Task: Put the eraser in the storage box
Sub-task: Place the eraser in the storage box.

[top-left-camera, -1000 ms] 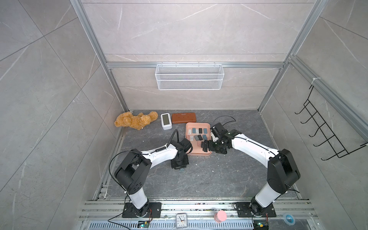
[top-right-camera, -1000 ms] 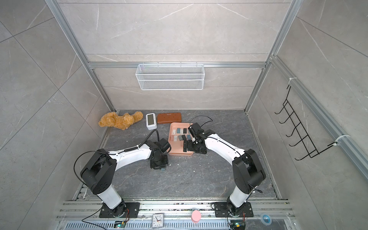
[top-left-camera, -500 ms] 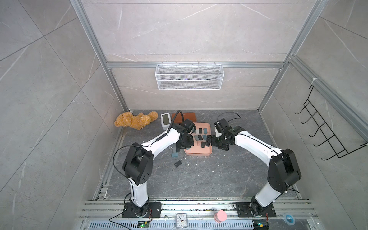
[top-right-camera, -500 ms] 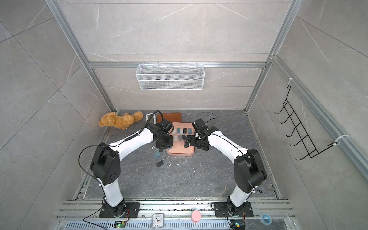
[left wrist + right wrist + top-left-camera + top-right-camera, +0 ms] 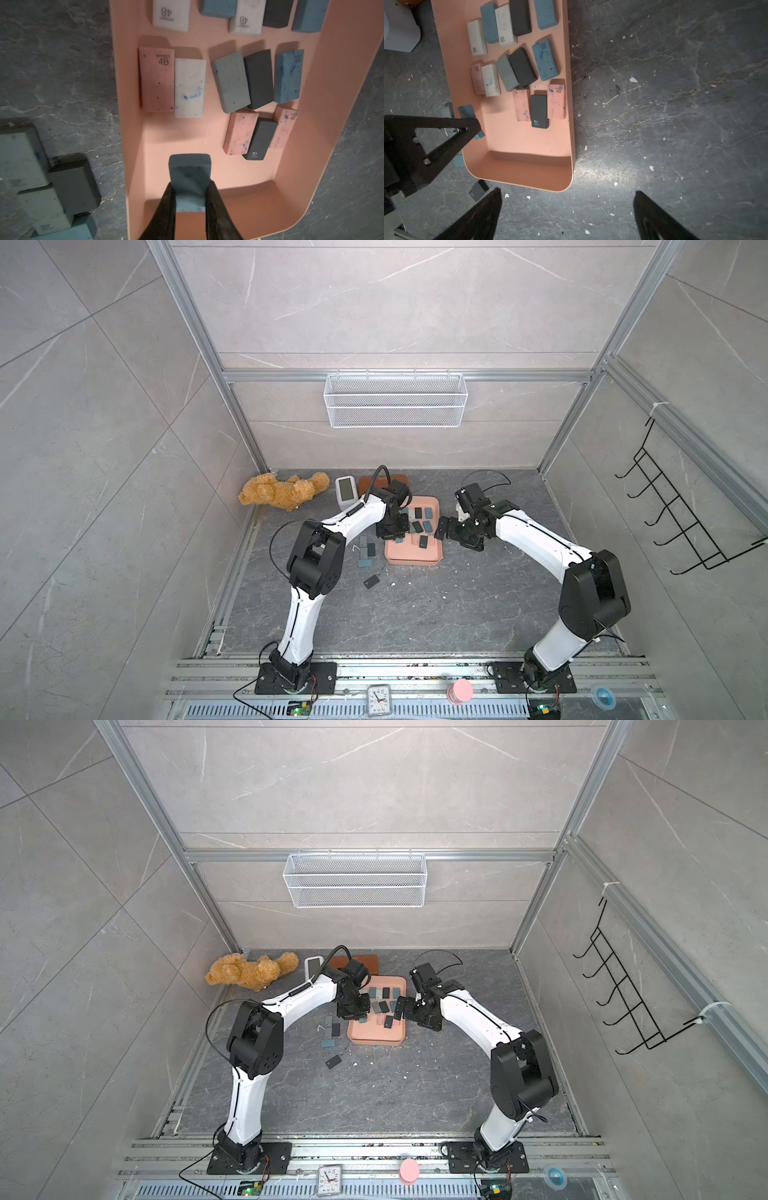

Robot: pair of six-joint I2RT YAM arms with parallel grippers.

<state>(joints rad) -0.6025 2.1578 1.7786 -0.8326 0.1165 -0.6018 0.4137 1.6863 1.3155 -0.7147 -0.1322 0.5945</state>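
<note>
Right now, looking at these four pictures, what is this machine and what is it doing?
A left arm and a right arm, both white robots, stand at a grey table. Two pictures look down from above; the other two come from cameras on each wrist. The left gripper is shut on a blue-grey eraser, holding it over the pink storage box, where other erasers lie. More erasers lie loose on the table beside the box. The right gripper is open and empty.
</note>
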